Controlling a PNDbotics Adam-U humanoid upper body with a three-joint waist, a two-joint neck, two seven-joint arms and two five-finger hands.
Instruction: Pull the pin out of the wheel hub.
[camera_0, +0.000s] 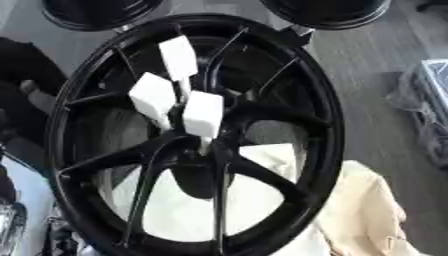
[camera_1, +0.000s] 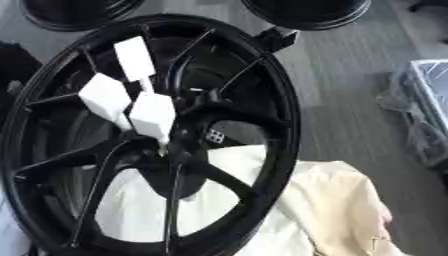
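While three white block-headed pins (camera_0: 202, 114) stand in its centre, the black wheel hub (camera_0: 197, 135) fills the view.
Their thin stems enter the hub's middle where the spokes meet; the blocks sit close together, tilted apart. Cream cloth (camera_1: 337, 210) lies under the rim's lower right. Neither robot hand shows, so finger state cannot be told.

one wheel hub (camera_0: 311, 90), three white pins (camera_0: 203, 114)

Black wheel hub (camera_0: 197, 135), white pins (camera_0: 203, 114) (cream cloth (camera_1: 337, 210) beneath).
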